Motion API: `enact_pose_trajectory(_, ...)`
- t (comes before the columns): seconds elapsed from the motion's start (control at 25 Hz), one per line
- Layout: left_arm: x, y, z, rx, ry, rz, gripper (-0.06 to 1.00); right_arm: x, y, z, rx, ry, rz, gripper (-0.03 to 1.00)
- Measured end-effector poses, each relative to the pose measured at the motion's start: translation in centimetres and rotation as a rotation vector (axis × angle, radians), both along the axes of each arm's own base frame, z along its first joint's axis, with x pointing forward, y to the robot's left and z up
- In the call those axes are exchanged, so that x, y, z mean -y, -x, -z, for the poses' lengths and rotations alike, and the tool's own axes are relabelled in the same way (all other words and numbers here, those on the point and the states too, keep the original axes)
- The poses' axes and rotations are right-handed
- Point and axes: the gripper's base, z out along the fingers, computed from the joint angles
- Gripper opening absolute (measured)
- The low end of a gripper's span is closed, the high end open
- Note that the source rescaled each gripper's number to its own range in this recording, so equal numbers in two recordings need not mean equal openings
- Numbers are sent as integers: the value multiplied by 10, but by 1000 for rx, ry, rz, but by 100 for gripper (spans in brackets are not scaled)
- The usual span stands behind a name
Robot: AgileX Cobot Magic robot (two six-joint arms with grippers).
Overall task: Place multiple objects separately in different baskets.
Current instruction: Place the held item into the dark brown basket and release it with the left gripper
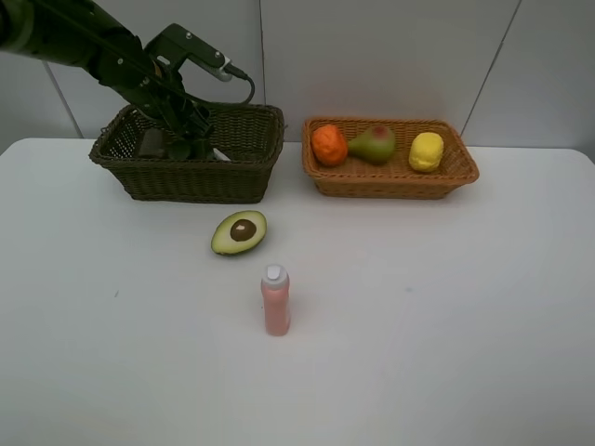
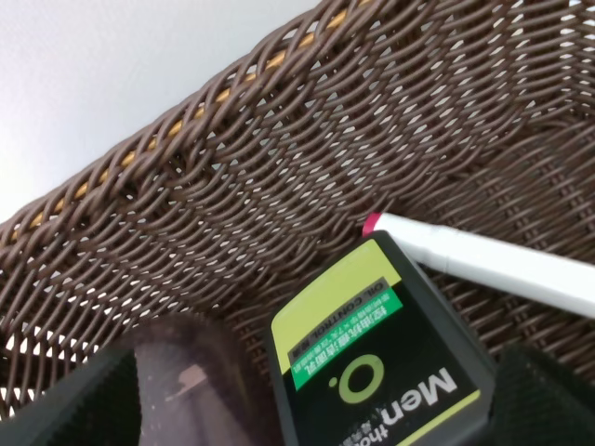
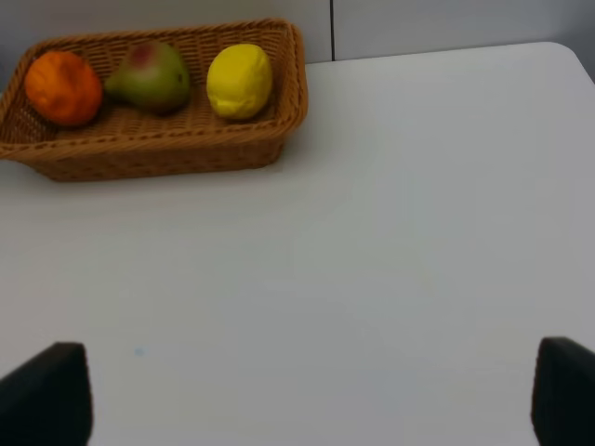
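My left gripper (image 1: pixel 189 141) reaches down into the dark green-brown basket (image 1: pixel 195 181). In the left wrist view its jaws (image 2: pixel 311 409) stand wide open over the dark green pump bottle (image 2: pixel 381 372), which lies on the basket floor beside the white marker (image 2: pixel 493 262) and the translucent grey-brown cup (image 2: pixel 181 367). The orange (image 1: pixel 329 145), pear (image 1: pixel 374 143) and lemon (image 1: pixel 427 151) lie in the orange-tan basket (image 1: pixel 390 184). The avocado half (image 1: pixel 239 232) and small pink bottle (image 1: pixel 275 299) are on the table. My right gripper (image 3: pixel 307 395) is open over bare table.
The dark basket's woven wall (image 2: pixel 279 139) rises close in front of the left gripper. The white table (image 1: pixel 446 307) runs wide around the avocado and the pink bottle. A pale panelled wall stands behind both baskets.
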Motion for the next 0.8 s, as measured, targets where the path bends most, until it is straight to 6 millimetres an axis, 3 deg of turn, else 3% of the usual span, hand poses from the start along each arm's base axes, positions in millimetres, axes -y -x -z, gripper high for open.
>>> enact_pose_trajectory(0.48, -2, 2, -1, -24, -16, -12, 100, 0, 0, 0, 0, 0, 0, 100)
enact_pose_trajectory(0.8, -7, 14, -29, -49, 8, -73, 100, 0, 0, 0, 0, 0, 0, 100)
